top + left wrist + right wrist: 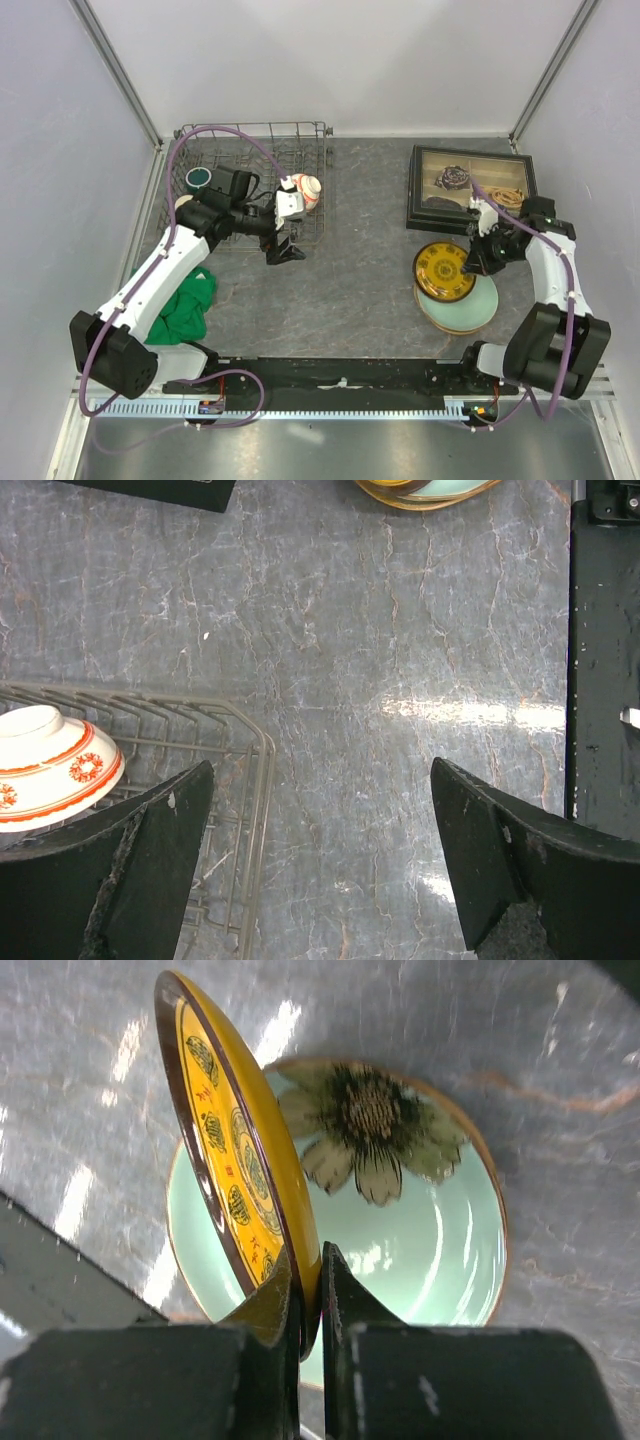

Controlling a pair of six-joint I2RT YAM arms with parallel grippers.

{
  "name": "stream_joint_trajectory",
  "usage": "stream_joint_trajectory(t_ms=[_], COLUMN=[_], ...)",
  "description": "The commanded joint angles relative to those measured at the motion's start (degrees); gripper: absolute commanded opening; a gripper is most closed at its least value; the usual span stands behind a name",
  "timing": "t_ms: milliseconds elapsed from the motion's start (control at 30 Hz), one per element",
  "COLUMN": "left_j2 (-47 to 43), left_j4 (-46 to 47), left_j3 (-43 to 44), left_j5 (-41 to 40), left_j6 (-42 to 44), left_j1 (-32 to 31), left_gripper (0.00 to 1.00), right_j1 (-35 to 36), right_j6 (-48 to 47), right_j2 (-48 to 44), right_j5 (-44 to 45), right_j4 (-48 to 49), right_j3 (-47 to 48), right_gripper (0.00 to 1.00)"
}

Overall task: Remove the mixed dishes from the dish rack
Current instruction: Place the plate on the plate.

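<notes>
Right fingers [345,1305] pinch the rim of the tilted yellow dish [225,1150], over the green plate [420,1250]. Left fingers [150,860] are spread wide, with the bowl [50,765] in the rack [255,780] beside one.

Dish [235,1150] yellow-gold, dk medallions; plate [420,1250] pale green, flower motif; bowl [50,765] white, red bands.

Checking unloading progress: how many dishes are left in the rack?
2 seen plainly: the dark green mug at the dish rack's left side, the red-and-white bowl at its right end. A pale shape beside the left arm may be a third, partly hidden.
</notes>
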Motion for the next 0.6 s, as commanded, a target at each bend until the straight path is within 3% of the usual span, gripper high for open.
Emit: stream_joint_trajectory(t_ms=[0,233,567], left_j2=[0.6,1.3,1.4], left_j4=[1.2,1.2,1.0], left_j3=[-0.1,-0.1,-0.5], left_j5=[0.1,0.3,-0.1], left_j6=[2.2,2.0,2.0], left_j1=[0.2,0.2,0.2], left_gripper=[0.95,0.94,0.94], right_j1=[-5.9,-13.1,-15.6], right_j6=[-14.7,-28.8,-32.7], right_j2=[3.5,10.8,15.7], right_j5=[-9.1,-10.4,-9.8], right_j4=[-11.4,-22.4,-22.8], right_j3=[4.4,5.2,4.4], right_gripper=[0.00,0.00,0.00])
